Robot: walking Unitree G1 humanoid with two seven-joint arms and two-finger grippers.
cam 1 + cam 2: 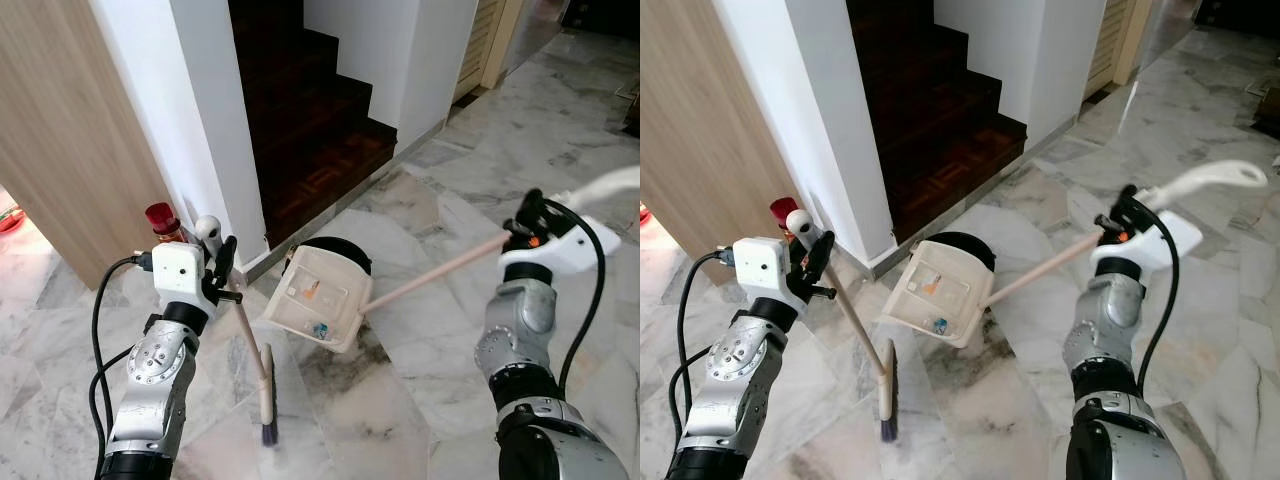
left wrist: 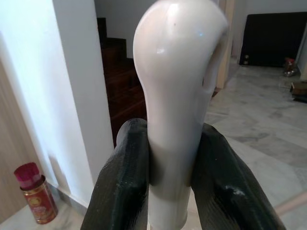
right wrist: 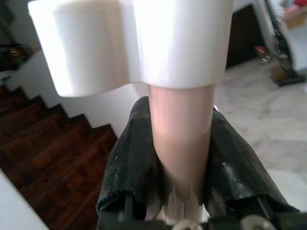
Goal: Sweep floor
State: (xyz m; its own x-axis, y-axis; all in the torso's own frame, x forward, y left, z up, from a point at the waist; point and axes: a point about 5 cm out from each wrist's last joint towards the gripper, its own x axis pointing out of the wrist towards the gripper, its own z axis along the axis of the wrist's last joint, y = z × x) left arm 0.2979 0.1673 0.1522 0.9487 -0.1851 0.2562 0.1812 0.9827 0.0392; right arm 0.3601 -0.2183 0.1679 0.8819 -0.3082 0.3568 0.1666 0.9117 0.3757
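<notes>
Floor (image 1: 420, 400): one expanse of grey-veined, glossy marble tile. One dark wooden staircase (image 1: 310, 130) rises between white walls; one pale wood-grain panel (image 1: 60, 130) stands to the robot's left.

Dustpans: 1. The dustpan (image 1: 318, 298) is cream plastic, box-shaped, tipped so its open face shows, held off the floor before the bottom step with a dark rounded object just behind it. A few small bits of debris lie inside. Its long pinkish-beige pole runs up and to the right to the right gripper (image 1: 522, 232), whose two black fingers (image 3: 134, 158) are clamped on the pole just below a white moulded handle.

Brooms: 1. The broom (image 1: 262, 385) has a slim pale stick, slanted, with a narrow cream head and dark bristles touching the floor just left of the dustpan. The left gripper (image 1: 222, 262) is closed around the stick near its smooth rounded cap; both rubbery fingers (image 2: 122, 182) press its sides.

Cans: 1. A red-lidded cylindrical can (image 2: 36, 194) stands at the wall corner.
</notes>
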